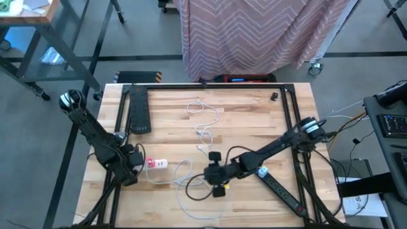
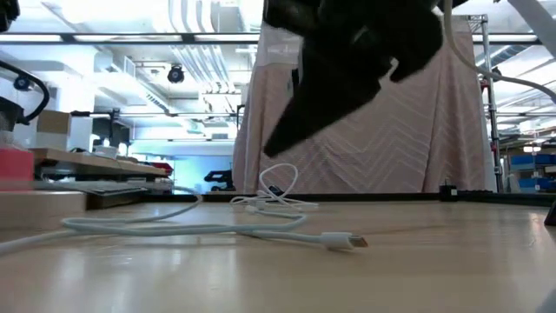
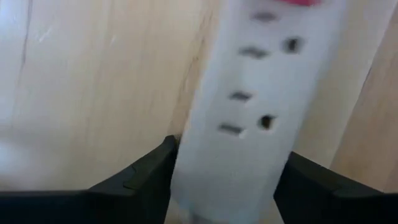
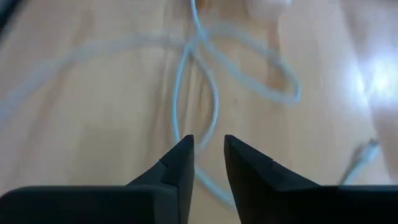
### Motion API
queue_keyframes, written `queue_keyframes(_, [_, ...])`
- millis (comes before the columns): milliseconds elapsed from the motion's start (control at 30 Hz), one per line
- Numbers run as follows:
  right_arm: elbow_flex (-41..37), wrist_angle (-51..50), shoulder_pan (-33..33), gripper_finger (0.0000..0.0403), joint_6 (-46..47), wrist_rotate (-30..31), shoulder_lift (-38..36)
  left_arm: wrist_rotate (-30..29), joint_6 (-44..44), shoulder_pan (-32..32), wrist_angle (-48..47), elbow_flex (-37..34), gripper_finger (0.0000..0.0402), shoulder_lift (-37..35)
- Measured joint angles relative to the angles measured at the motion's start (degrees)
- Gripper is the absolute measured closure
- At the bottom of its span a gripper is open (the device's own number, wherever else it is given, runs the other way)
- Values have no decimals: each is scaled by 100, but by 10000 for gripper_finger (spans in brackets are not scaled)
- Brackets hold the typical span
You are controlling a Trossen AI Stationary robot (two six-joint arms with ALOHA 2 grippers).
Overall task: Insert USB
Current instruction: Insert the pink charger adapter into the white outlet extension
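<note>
Cable (image 1: 191,181) runs in white loops across the front middle of the wooden table (image 1: 248,121), and its USB plug (image 2: 346,241) lies flat on the wood, free of both grippers, as the low view shows. The left gripper (image 1: 130,170) sits low at the table's front left, its fingers (image 3: 143,177) opening around the near end of a white power strip (image 1: 157,164) that has a pink patch at one end; in the left wrist view the strip (image 3: 255,106) fills the gap between the two dark fingers, with its slots facing the camera. The right gripper (image 1: 216,180) hangs over the cable loops near the front centre, reached in from the right side of the table. Its fingers (image 4: 180,165) stand close together with only a narrow gap between them, holding nothing, and a strand of cable (image 4: 196,81) passes on the wood beneath that gap. A second white cable (image 1: 205,121) lies coiled farther back, near the table's middle. A black power strip (image 1: 138,109) lies along the back left edge, and another black strip (image 1: 283,191) lies slantwise at the front right, under the right arm. Beyond the back edge hangs a pink zigzag cloth (image 1: 267,28).
</note>
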Motion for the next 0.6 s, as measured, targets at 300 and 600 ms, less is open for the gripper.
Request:
queue_keyframes(300, [673, -1354, -56, 291, -700, -119, 458, 64, 4, 0, 53, 4, 143, -137])
queue_keyframes(600, [788, -968, -254, 312, -1193, -122, 924, 194, 66, 0, 15, 266, 130, -226])
